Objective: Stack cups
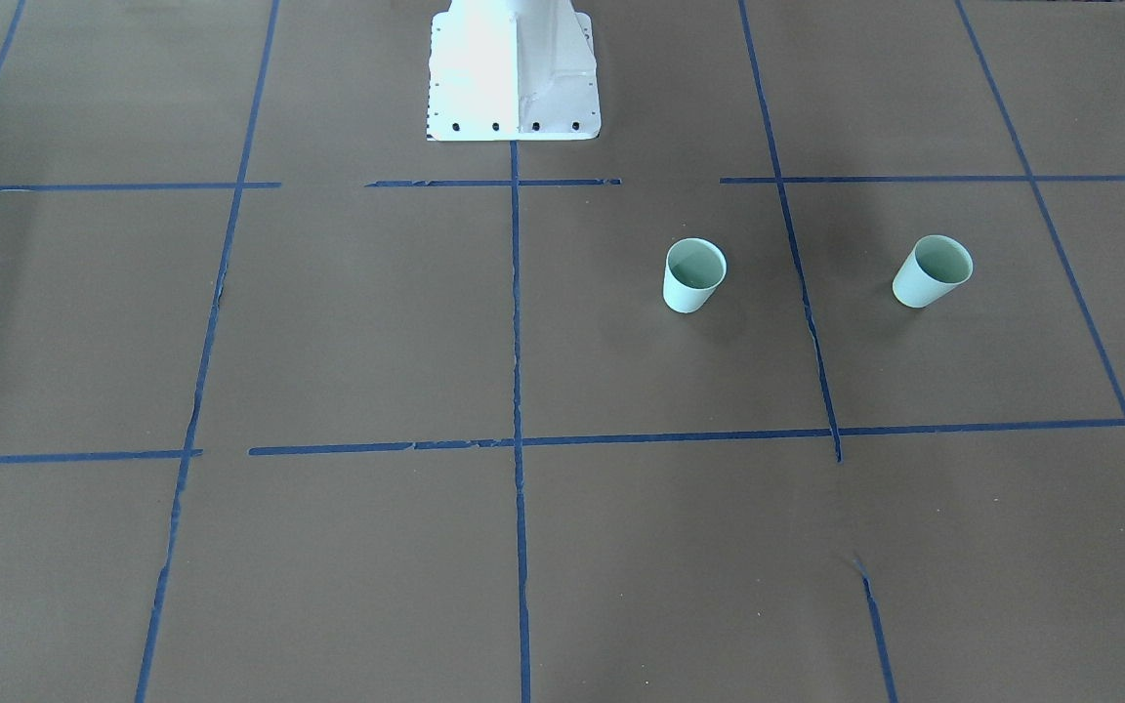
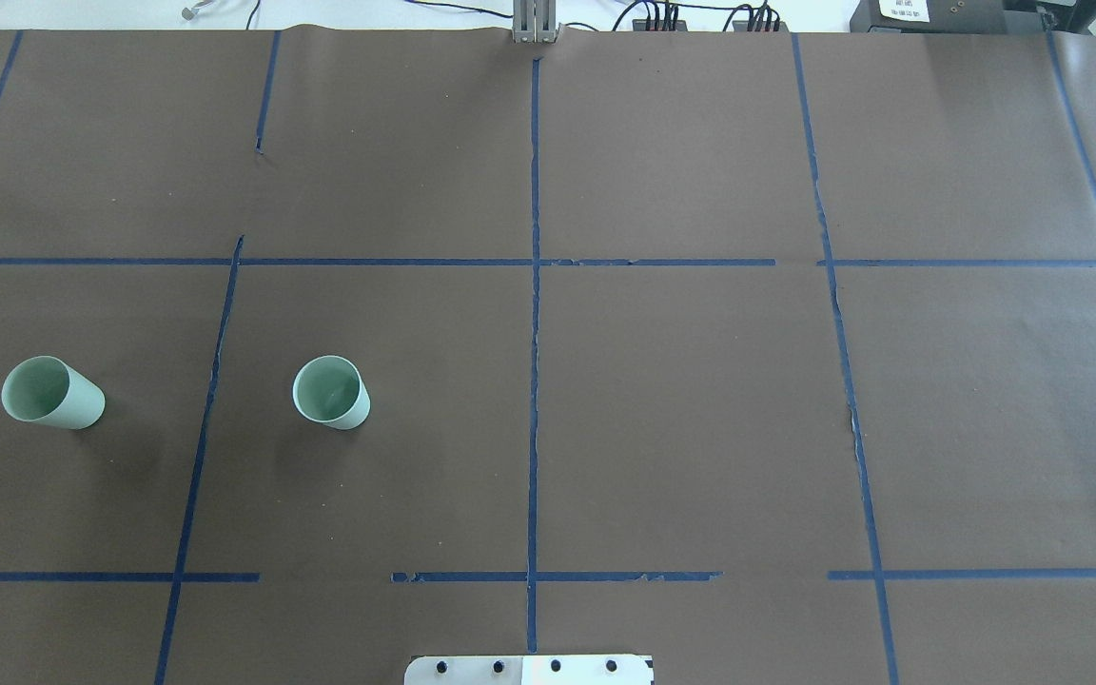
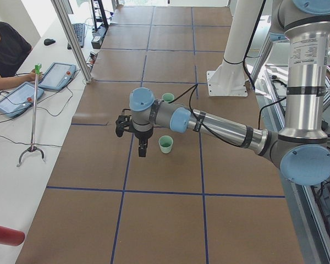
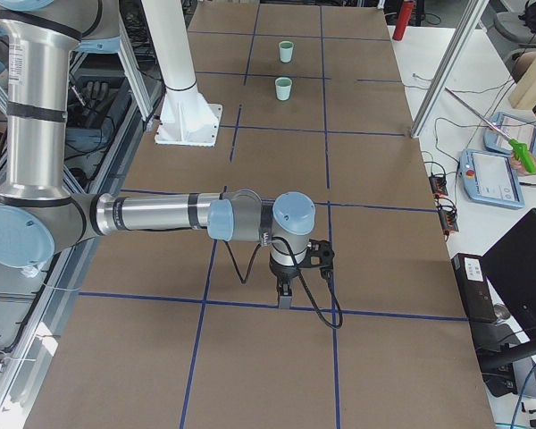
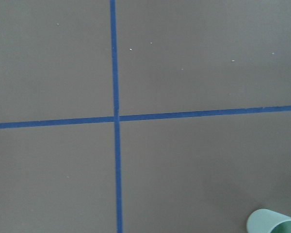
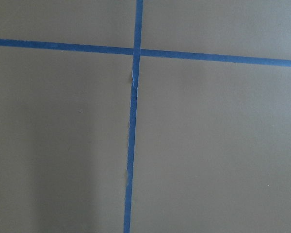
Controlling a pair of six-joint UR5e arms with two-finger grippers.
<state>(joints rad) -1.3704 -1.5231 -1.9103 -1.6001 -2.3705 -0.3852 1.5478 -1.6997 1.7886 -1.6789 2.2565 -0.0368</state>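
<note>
Silver tubes are shown on the left arm (image 3: pixel 225 129), capped by pale blue joint covers (image 3: pixel 141 99); a black cable (image 3: pixel 190 98) is draped alongside. The left gripper (image 3: pixel 142 153) is finished in black. The white base (image 1: pixel 514 68) is studded with dark screws (image 1: pixel 496 126).

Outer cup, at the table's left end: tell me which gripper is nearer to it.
Left. The left gripper hovers close beside the outer cup; the right gripper hangs far off, over the table's opposite half.
</note>
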